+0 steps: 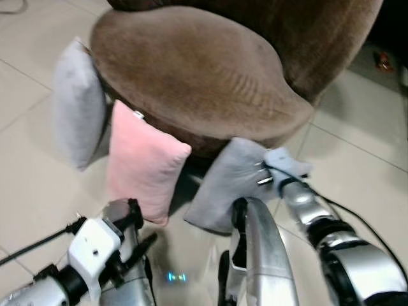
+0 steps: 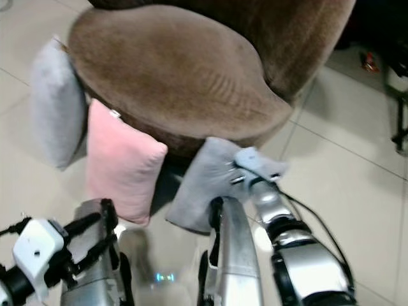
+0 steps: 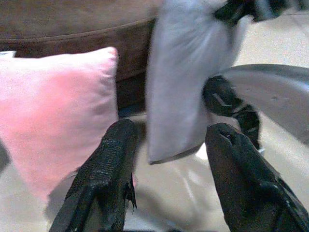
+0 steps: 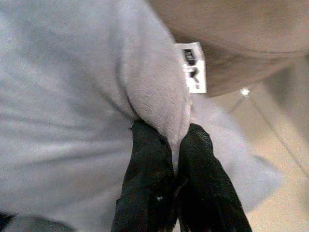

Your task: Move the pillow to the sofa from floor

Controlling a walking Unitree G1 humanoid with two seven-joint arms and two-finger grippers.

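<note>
Three pillows lean against the front of the brown sofa on the tiled floor. A grey pillow is at the left, a pink pillow in the middle, and a grey-blue pillow at the right. My right gripper is shut on the top corner of the grey-blue pillow, with a fold of fabric pinched between its black fingers. My left gripper is held low and open, facing the gap between the pink pillow and the grey-blue one.
The sofa's round seat cushion is behind the pillows. Open tiled floor lies to the right. A black cable runs along my right arm. Dark objects stand at the far right.
</note>
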